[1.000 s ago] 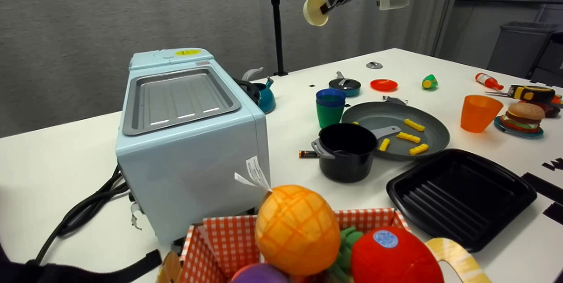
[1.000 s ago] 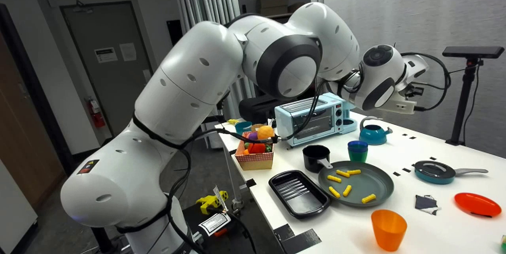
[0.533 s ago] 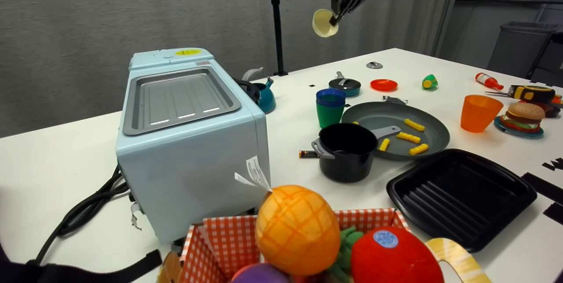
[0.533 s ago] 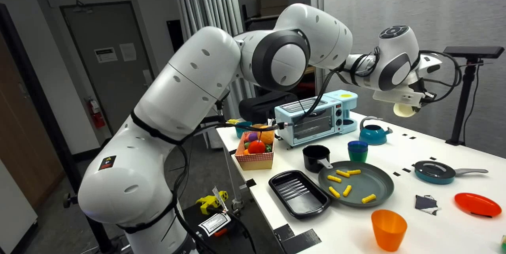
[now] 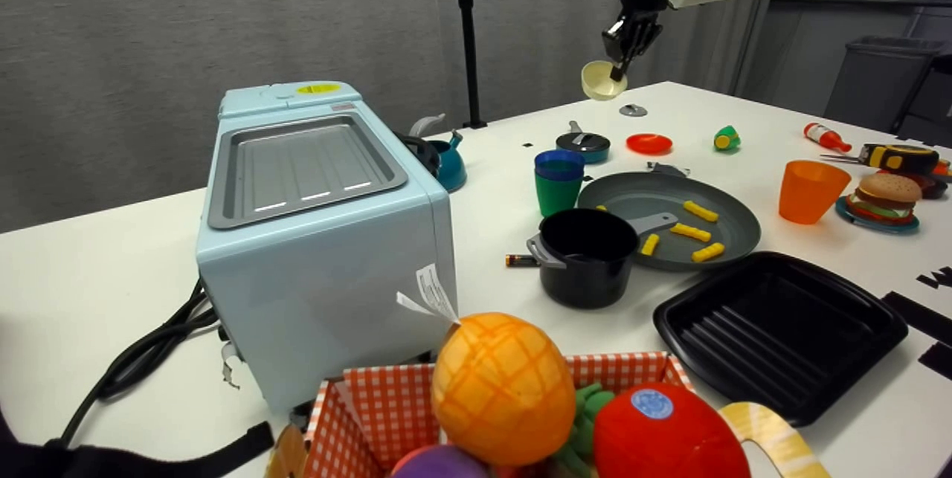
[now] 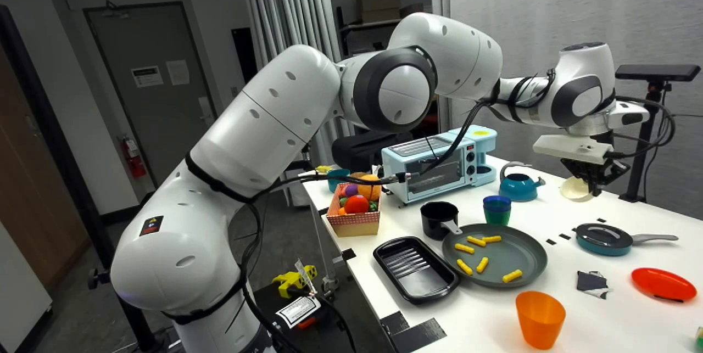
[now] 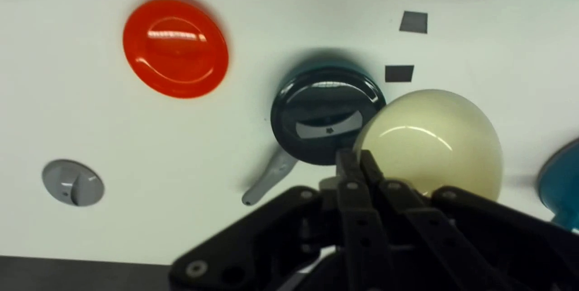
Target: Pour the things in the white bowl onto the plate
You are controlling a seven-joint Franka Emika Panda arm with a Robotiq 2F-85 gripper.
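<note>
The bowl [image 7: 438, 142] came lower (rim pinched between the fingers [image 7: 347, 168]).

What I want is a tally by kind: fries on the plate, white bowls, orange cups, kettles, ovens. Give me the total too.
Yellow fries on the plate: 6
White bowl, held by its rim in the gripper: 1
Orange cup: 1
Kettle: 1
Oven: 1
Total: 10
</note>
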